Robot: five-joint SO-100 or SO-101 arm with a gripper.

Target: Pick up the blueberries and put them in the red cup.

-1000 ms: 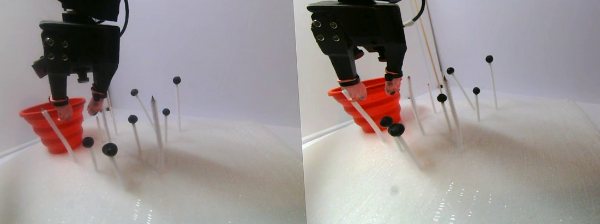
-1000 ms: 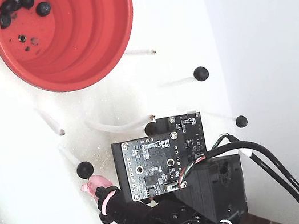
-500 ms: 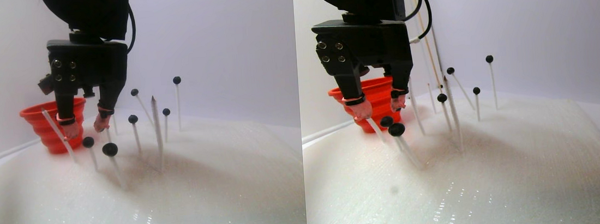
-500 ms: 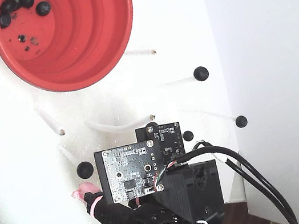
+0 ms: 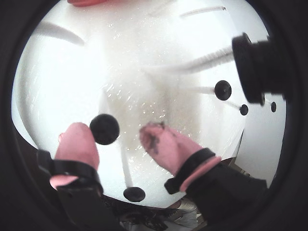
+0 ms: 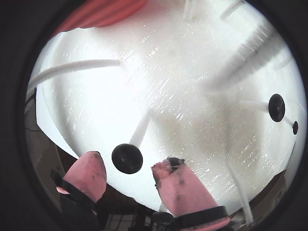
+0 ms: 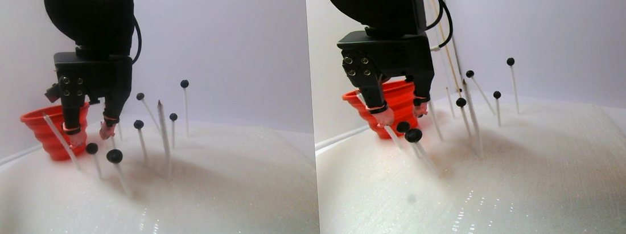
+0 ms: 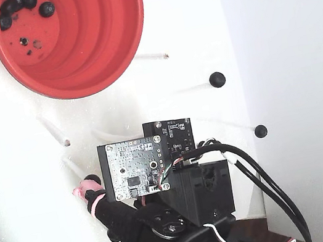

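Note:
Dark blueberries sit on thin white sticks stuck in a white foam slab. My gripper (image 5: 115, 137) is open, with pink fingertips. One blueberry (image 5: 104, 129) lies between the tips and slightly ahead of them, nearer the left finger (image 5: 77, 144), with no clear contact. It also shows in the other wrist view (image 6: 127, 158) and just under the fingertips in the stereo pair view (image 7: 91, 148). A second berry (image 7: 114, 156) stands close beside it. The red cup (image 8: 107, 61) stands behind the gripper and holds several blueberries (image 8: 16, 5).
More berries on sticks (image 7: 184, 84) stand to the right of the gripper in the stereo pair view, and bare white sticks (image 7: 163, 132) lean among them. Two berries (image 8: 217, 79) show near the slab's right edge in the fixed view. The arm's body and cables (image 8: 245, 169) hang over the slab.

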